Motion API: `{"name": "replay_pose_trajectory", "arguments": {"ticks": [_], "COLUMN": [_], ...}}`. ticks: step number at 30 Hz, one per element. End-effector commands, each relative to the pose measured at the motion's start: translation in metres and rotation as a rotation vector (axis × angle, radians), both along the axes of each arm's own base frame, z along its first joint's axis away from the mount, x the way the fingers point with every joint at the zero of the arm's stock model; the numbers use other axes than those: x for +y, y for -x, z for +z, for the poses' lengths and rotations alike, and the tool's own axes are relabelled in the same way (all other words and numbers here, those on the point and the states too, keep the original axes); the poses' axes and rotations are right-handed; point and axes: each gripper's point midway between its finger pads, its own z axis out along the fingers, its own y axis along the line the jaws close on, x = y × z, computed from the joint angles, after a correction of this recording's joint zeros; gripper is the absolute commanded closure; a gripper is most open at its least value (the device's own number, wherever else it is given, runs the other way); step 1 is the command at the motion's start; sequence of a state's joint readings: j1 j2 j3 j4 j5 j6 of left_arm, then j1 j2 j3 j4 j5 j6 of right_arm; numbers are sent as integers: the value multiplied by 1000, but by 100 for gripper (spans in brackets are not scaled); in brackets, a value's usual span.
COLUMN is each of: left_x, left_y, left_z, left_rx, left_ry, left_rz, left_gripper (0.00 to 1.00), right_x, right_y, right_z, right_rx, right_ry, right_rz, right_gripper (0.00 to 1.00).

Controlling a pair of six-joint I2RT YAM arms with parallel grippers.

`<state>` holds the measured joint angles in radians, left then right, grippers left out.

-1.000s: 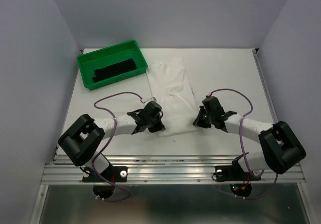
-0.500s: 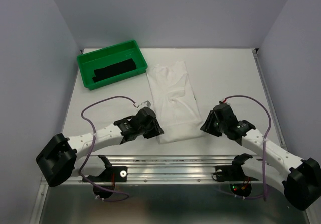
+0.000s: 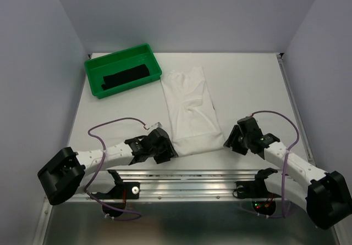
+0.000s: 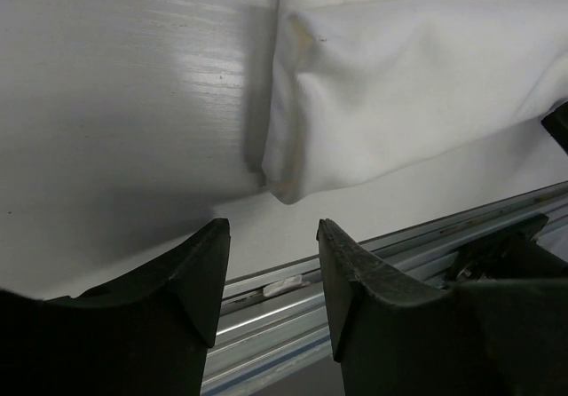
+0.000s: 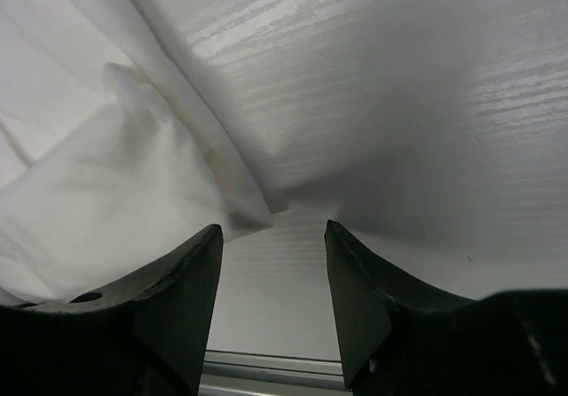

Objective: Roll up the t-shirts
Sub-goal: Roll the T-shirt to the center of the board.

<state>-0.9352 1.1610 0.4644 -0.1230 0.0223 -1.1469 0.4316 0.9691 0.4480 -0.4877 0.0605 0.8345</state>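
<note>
Lengthwise near-to-far, white t-shirt [image 3: 191, 113]

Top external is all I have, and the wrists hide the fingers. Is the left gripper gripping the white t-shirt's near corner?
Observer: No. In the left wrist view the left gripper is open and empty. The white t-shirt has its corner on the table, just beyond the fingertips.
Operator: And the right one?
Observer: The right gripper is open and empty too, with the other corner just ahead of its fingertips.
Operator: Do the corners lie flat?
Observer: Not quite. Both are creased and puffed up, casting shadows.
</note>
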Motion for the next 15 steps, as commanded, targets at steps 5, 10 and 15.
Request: {"name": "replay_pose_trajectory", "arguments": {"ticks": [5,10,15], "left_x": [-6,-8,-12], "left_y": [-2,-3,-6], "left_z": [-8,-13,-16], "left_rx": [30,31,33], "left_ry": [54,65,70], "left_rz": [85,93,99], "left_gripper": [52,54,57], "right_x": [10,9,9], "right_y": [0,2,1], "right_z": [-15,-20,-20], "right_rx": [18,29,24], "right_ry": [-102,-97,-101], "right_rz": [-26,-29,-37], "right_gripper": [45,49,58]}}
